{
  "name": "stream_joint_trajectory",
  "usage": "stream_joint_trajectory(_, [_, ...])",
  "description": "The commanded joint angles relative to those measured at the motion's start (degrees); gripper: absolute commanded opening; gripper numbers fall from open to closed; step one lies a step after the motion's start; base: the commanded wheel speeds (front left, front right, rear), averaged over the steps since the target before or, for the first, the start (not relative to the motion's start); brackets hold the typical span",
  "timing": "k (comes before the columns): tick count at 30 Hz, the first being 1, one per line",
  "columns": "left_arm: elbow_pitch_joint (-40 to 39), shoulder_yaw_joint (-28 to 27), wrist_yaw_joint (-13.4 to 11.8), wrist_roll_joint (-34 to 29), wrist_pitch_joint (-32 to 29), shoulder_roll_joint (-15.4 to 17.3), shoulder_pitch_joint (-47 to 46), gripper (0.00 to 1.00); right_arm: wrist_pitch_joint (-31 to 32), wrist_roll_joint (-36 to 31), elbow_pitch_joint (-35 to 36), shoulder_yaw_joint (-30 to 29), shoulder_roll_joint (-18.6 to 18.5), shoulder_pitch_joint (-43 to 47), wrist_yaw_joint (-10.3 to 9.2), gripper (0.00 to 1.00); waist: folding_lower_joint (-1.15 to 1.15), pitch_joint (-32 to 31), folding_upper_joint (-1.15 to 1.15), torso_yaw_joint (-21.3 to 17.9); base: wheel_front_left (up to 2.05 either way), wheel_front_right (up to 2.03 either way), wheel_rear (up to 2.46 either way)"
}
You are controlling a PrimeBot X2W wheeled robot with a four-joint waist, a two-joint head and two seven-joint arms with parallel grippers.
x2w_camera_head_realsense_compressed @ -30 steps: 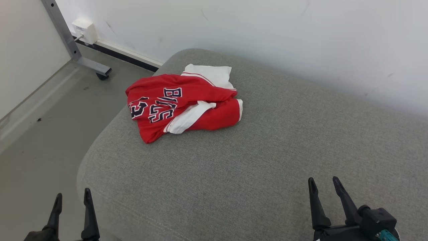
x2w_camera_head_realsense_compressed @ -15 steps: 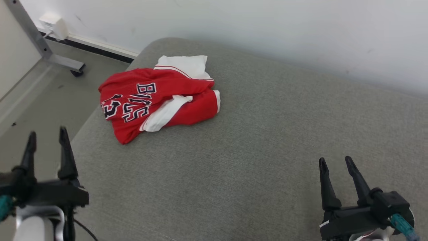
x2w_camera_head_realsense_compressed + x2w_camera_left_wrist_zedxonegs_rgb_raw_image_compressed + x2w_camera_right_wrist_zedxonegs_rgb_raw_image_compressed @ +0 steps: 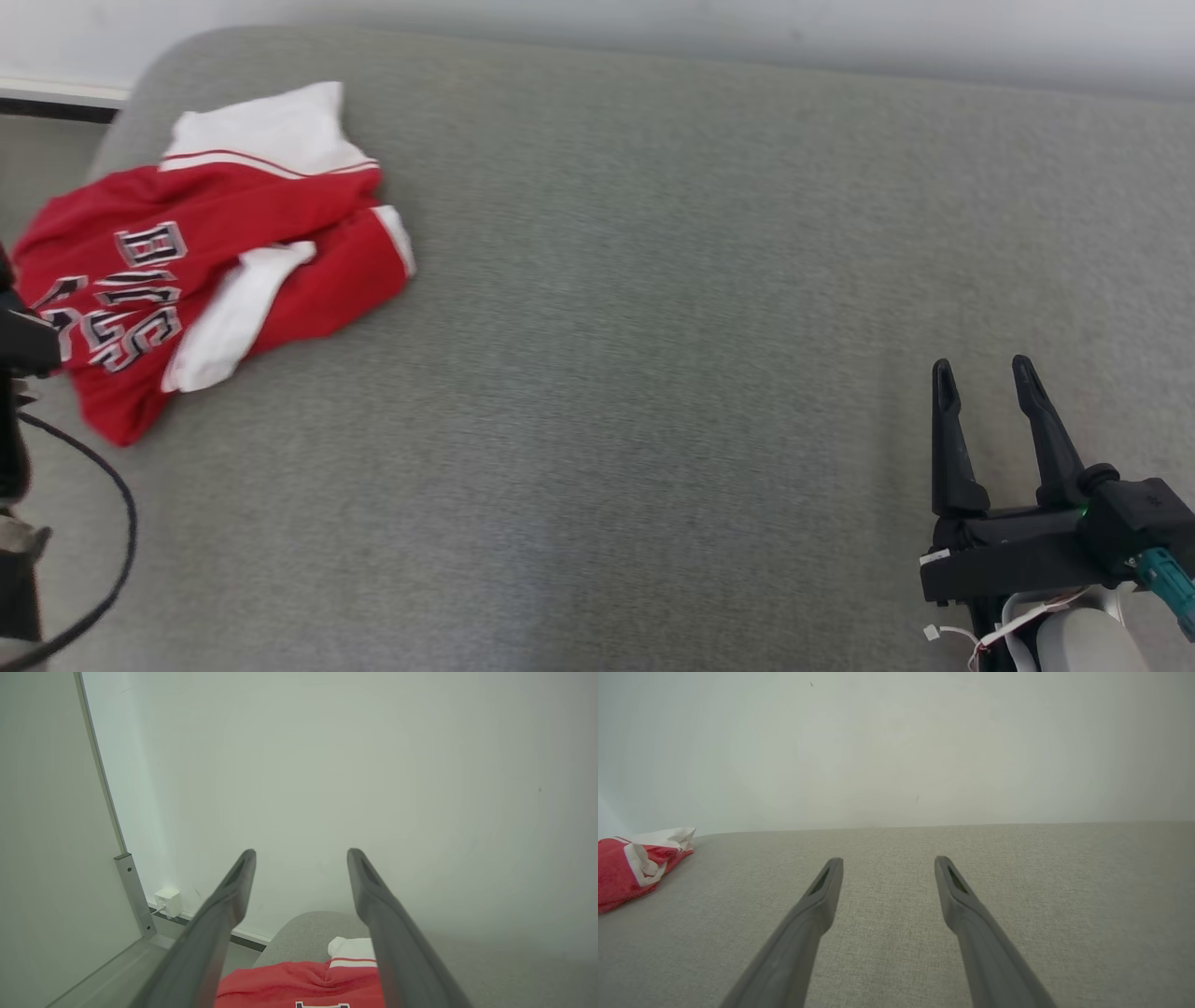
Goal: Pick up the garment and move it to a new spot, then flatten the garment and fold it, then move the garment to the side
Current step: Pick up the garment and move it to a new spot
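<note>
The garment [image 3: 215,252] is a crumpled red and white jersey with dark lettering, lying at the left end of a grey cushioned surface [image 3: 653,327]. The left wrist view has the garment [image 3: 299,984] low between the fingers of my left gripper [image 3: 301,856], which stands open and raised above the jersey's near side with nothing between its fingers. A dark part of the left arm [image 3: 19,336] sits at the head view's left edge beside the jersey. My right gripper [image 3: 985,373] is open and empty at the lower right, far from the garment [image 3: 635,863].
A white wall [image 3: 840,37] runs behind the cushion. Beyond its left end lie the floor [image 3: 121,970], a metal frame leg [image 3: 135,896] and a white wall socket [image 3: 168,901]. A black cable [image 3: 112,560] loops at the head view's lower left.
The head camera has swung right and down, so the jersey now lies at the picture's left. The left gripper rose and slid off the left edge. Both grippers stayed open.
</note>
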State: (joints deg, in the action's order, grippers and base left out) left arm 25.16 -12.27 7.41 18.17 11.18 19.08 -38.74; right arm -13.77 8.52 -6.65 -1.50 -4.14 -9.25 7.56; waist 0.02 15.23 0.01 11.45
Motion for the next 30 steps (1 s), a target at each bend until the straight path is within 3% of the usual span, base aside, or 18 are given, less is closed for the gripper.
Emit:
stream_joint_trajectory(1, [1.2, 0.0, 0.1, 0.7, -0.9, 1.2, -1.3, 1.00, -0.4, -0.3, 0.2, -0.2, 0.2, -0.7, -0.14, 1.00, -0.02, 7.0, -0.01, -8.2, 0.00, 0.00, 0.00])
stream_joint_trajectory(9, [10.4, 2.4, 0.0, 2.9, -8.4, 6.0, -5.1, 1.00, -1.0, -0.2, -0.5, 0.0, 0.8, -1.4, -0.14, 1.00, -0.02, 7.5, -0.01, -11.4, 0.00, 0.00, 0.00])
stream_joint_trajectory(22, [20.5, 9.4, 0.0, 9.5, -29.2, 10.0, -4.0, 1.00, -1.3, -1.0, -1.2, 0.3, 1.1, -0.9, -0.14, 1.00, -0.02, 5.4, -0.01, -12.8, 0.00, 0.00, 0.00])
stream_joint_trajectory(27, [22.7, 11.0, 0.0, 10.5, -33.1, 9.9, -4.2, 1.00, -1.3, -1.2, -1.2, 0.6, 1.1, -1.0, -0.14, 1.00, -0.02, 5.2, -0.01, -13.2, 0.00, 0.00, 0.00])
stream_joint_trajectory(28, [22.9, 11.3, 0.0, 10.4, -33.3, 10.0, -4.1, 0.77, -1.3, -1.1, -1.2, 0.7, 1.1, -1.1, -0.14, 1.00, -0.02, 5.2, -0.01, -13.3, 0.00, 0.00, 0.00])
stream_joint_trajectory(29, [22.9, 11.3, 0.0, 10.4, -33.3, 10.0, -4.1, 0.77, -1.3, -1.1, -1.2, 0.7, 1.1, -1.1, -0.14, 1.00, -0.02, 5.2, -0.01, -13.3, 0.00, 0.00, 0.00])
stream_joint_trajectory(30, [23.2, 11.6, 0.0, 10.3, -33.2, 10.0, -4.1, 0.38, -1.3, -1.1, -1.3, 0.8, 1.2, -1.2, -0.14, 1.00, -0.02, 5.2, -0.01, -13.4, 0.00, 0.00, 0.00])
